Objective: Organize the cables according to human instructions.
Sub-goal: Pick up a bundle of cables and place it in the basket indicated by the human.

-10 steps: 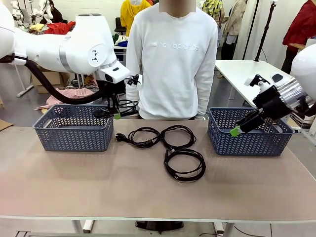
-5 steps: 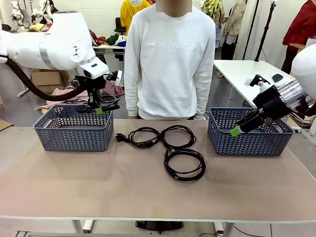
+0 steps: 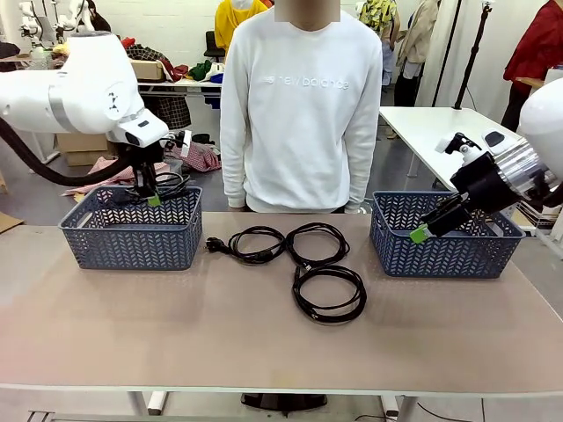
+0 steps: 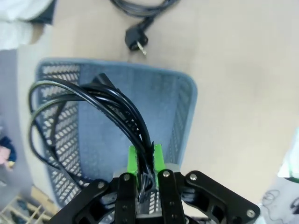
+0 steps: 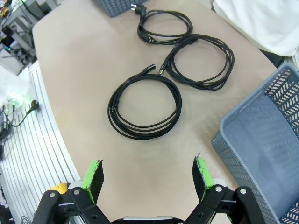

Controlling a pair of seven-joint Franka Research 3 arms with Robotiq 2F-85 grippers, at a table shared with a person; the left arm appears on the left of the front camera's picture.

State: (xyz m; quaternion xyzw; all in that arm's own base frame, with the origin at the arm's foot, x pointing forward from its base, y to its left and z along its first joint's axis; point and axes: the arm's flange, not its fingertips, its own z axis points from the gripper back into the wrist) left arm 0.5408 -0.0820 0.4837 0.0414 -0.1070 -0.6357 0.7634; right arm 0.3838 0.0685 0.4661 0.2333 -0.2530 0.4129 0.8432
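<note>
Quick rundown: the left gripper (image 3: 151,198) is clamped tight on one coiled cord (image 4: 119,105), a thin, glossy black rubbery loop hanging over the left basket (image 3: 132,237). Both baskets are blue-grey plastic with a herringbone cut-out pattern, rounded corners and solid bottoms.

The left wrist view looks straight down the green pads (image 4: 132,161) pinching several strands at once. The loop fans out above the basket's inside, and a black plug (image 4: 134,41) lies on the table just past the rim.

The right gripper (image 3: 422,230) hovers by the near-left corner of the right basket (image 3: 440,251), jaws spread wide, nothing in them. Its wrist view lays out the other three cords flat on the smooth tan table (image 3: 176,325): a near loop (image 5: 145,105) on its own, a middle loop (image 5: 201,60), and a far loop (image 5: 163,25) with the plug end. In the front view the middle and far loops touch or overlap.

Loads of bare tabletop along the robot's edge. A person (image 3: 299,105) in a white sweatshirt stands right at the far edge between the baskets.
</note>
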